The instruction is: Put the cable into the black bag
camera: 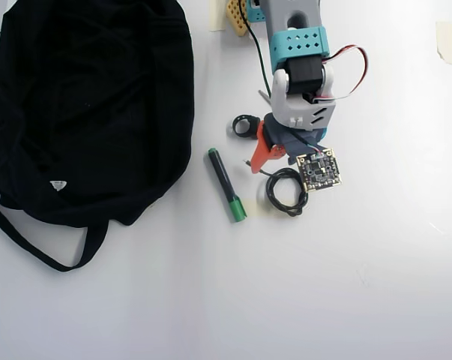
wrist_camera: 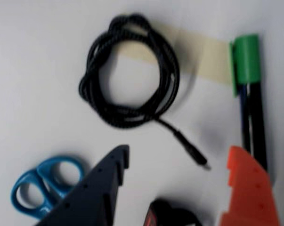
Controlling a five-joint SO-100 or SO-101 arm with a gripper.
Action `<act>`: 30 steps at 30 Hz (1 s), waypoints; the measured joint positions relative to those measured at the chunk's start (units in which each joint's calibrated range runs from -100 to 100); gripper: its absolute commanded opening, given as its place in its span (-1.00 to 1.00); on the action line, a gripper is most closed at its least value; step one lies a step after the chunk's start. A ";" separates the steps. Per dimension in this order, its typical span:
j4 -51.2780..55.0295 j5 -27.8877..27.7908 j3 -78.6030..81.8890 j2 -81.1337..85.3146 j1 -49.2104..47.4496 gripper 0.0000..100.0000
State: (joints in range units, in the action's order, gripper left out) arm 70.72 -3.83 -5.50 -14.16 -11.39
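Parted plastic jaws, dark and orange, above braided coiled black cable (wrist_camera: 127,73) on white table (wrist_camera: 33,61).

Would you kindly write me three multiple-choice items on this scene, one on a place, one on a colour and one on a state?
1. In the overhead view, where does the black bag lie?
A. left of the arm
B. right of the arm
C. under the cable

2. What colour is the pen's cap?
A. red
B. green
C. yellow

3. How does the cable lie?
A. inside the bag
B. stretched out straight
C. coiled on the table

Answers: 1 A, the bag fills the upper left of the overhead view; 2 B, the cap is green in both views; 3 C, the wrist view shows the cable looped beyond the open gripper, nothing between the fingers.
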 measured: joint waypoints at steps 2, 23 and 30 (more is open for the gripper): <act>0.00 -0.20 -1.57 -1.99 -0.15 -0.45; -0.34 -1.12 -10.46 -14.69 0.00 -0.45; -2.66 -1.12 -11.24 -17.02 0.00 -0.45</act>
State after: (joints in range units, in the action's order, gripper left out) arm 68.05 -4.96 -16.75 -31.17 -11.39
